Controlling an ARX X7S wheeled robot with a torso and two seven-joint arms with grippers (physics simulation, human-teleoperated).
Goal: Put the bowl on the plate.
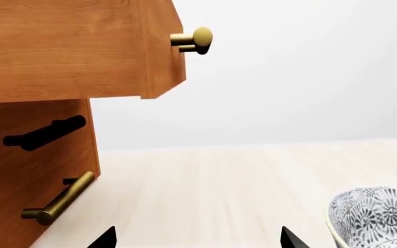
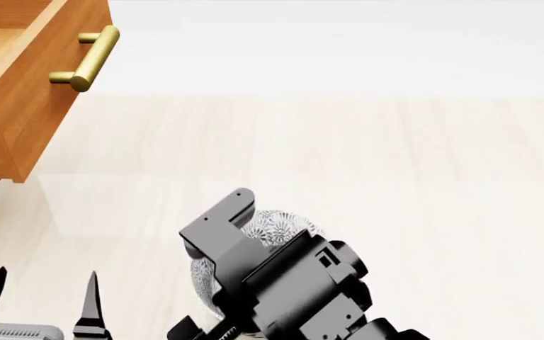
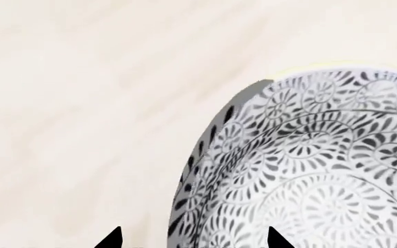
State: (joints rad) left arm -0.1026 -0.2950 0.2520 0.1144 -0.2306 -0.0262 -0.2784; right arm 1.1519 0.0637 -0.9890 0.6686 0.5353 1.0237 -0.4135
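Note:
The bowl (image 3: pixel 309 170), grey-and-white floral with a pale rim, stands on the light wooden surface. In the head view the bowl (image 2: pixel 282 225) is mostly hidden behind my right arm. My right gripper (image 3: pixel 193 238) is open, and the bowl's near wall lies between its two black fingertips without either one touching it. My left gripper (image 2: pixel 40 290) is open and empty at the lower left, a little left of the bowl. The left wrist view shows the bowl (image 1: pixel 376 217) off to one side of the left gripper (image 1: pixel 198 240). The plate is out of view.
A wooden cabinet (image 1: pixel 33 155) stands at the left with a drawer (image 2: pixel 26 85) pulled out, carrying a brass bar handle (image 2: pixel 88 60). In the left wrist view it shows a brass knob (image 1: pixel 195 40), a black handle (image 1: pixel 43 133) and a brass bar handle (image 1: pixel 57 201).

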